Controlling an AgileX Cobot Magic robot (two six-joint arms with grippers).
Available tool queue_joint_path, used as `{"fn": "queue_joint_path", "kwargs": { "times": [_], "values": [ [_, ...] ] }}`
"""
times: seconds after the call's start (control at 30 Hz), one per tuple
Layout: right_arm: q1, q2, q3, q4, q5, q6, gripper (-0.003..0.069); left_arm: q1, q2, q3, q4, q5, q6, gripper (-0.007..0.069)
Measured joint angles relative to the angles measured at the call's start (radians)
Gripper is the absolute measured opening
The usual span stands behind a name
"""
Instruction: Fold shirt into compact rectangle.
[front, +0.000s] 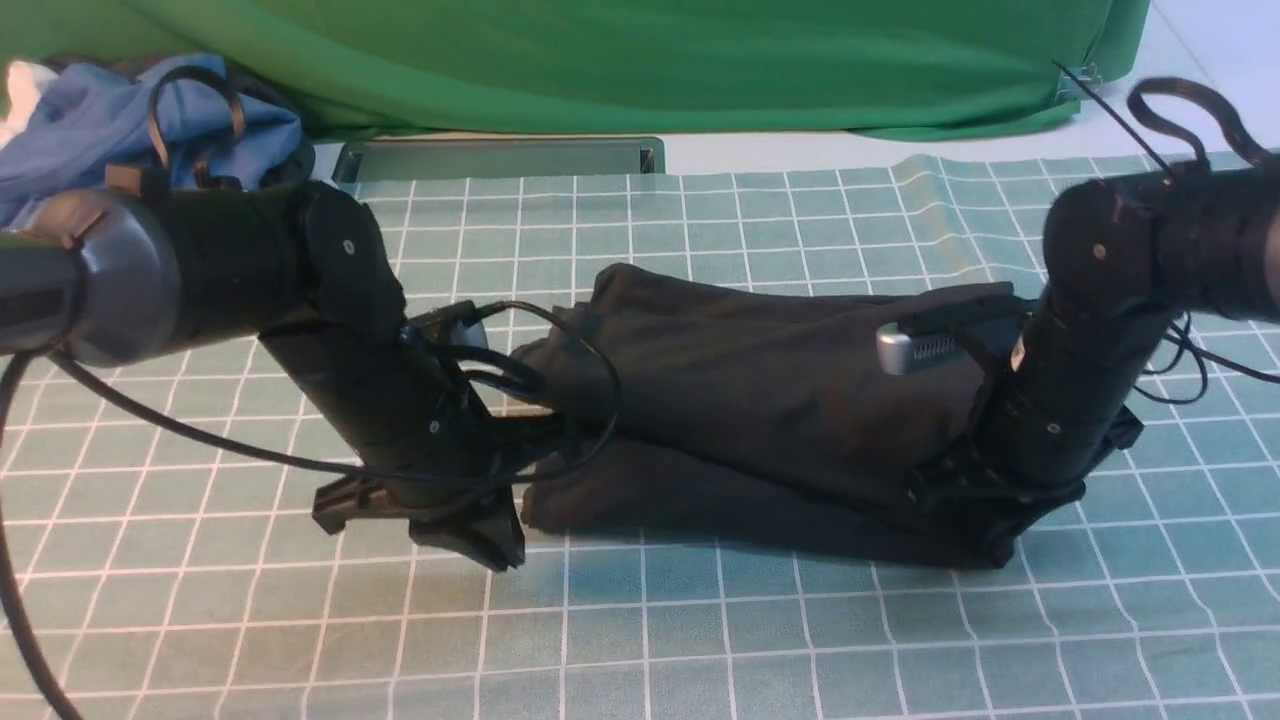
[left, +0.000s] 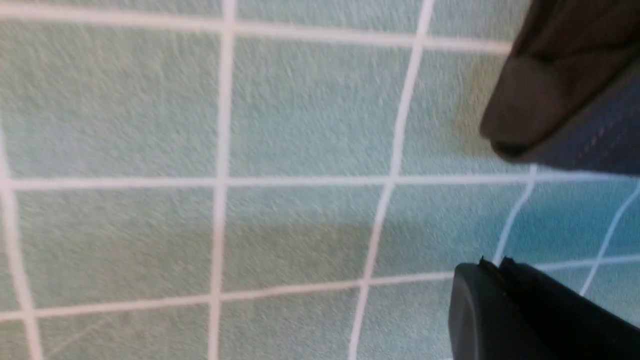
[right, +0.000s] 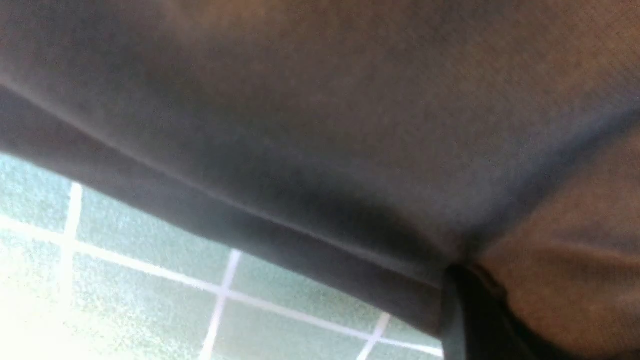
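**Fold stalled at one end**

While the shirt (front: 760, 400) lies as a long band across the mat's (front: 700, 640) middle, the right gripper (front: 985, 522), centre right, pinches its end — cloth puckers into the jaws. The left gripper (front: 488, 540), lower left, sits closed and seemingly empty beside the other end. It probably must reopen and catch that end before folding.

The black shirt (right: 320, 110) nearly fills your right wrist camera, its knit soft and out of focus. A thicker band along the shirt's edge runs slantwise. Beyond that edge you see the teal mat (right: 150, 250) with its white grid lines, washed bright toward one corner. At the same edge your right gripper (right: 457, 272) shows one dark finger (right: 467, 320). Creases in the shirt gather to a pinch at its tip, and cloth bunches just beside it.
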Motion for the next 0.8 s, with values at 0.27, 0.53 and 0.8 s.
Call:
{"fn": "queue_joint_path", "kwargs": {
  "times": [0.27,0.53,0.8],
  "values": [
    [0.0,-0.006,0.011,-0.001,-0.017,-0.002,0.0127,-0.034,-0.002,-0.048,0.028,-0.011,-0.019,0.0044],
    [0.0,-0.007,0.012,-0.001,-0.022,-0.001,0.0153,-0.034,0.014,-0.138,0.065,-0.09,-0.019,0.031],
    [0.0,-0.007,0.013,-0.002,-0.023,-0.002,0.0169,-0.034,0.13,-0.138,0.05,-0.118,0.021,0.043]
  ]
}}
